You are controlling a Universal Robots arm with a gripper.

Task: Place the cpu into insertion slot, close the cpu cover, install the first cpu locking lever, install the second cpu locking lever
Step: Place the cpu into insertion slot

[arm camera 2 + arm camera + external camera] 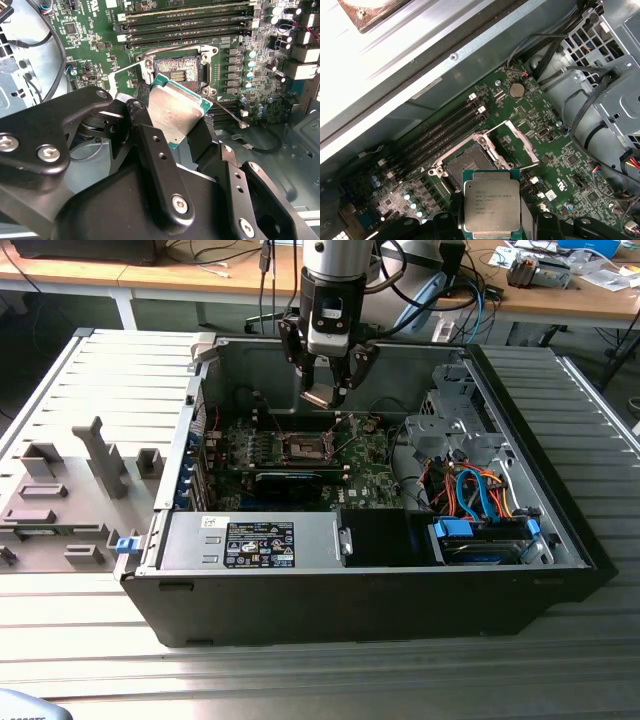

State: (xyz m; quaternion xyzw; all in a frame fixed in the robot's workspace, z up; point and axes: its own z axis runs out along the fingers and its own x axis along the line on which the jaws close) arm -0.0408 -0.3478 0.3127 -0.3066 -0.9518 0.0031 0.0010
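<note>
Hand (325,396) hangs inside the open computer case (380,590), above the green motherboard (372,468). The case lies on its side on a ribbed metal tabletop (330,680).

State of hand: fingers pressed in on the cpu (491,207), pinching it by two opposite edges. The silvery face is exposed between the fingers in both wrist views. In the second wrist view the chip sits tilted in the grip rather than flat to the board.

Position: cpu is in the air, clear of the board and not touching it. The insertion slot (470,165) lies just below and ahead of it, dark centre uncovered, nothing seated in it. The cpu cover (525,141) stands swung open at one side of the slot, board visible through its window. A thin wire lever (227,112) lies swung out beside the socket.

Handling (judgement):
- Chip looks light, thin and stiff; no flex expected under the pinch.
- Smooth metal face and narrow edges are likely slippery, so the edge grip has little margin.
- Hold on opposite edges only; the underside and the socket contacts are probably fragile.
- The tilt would need levelling for a flat seat.
</note>
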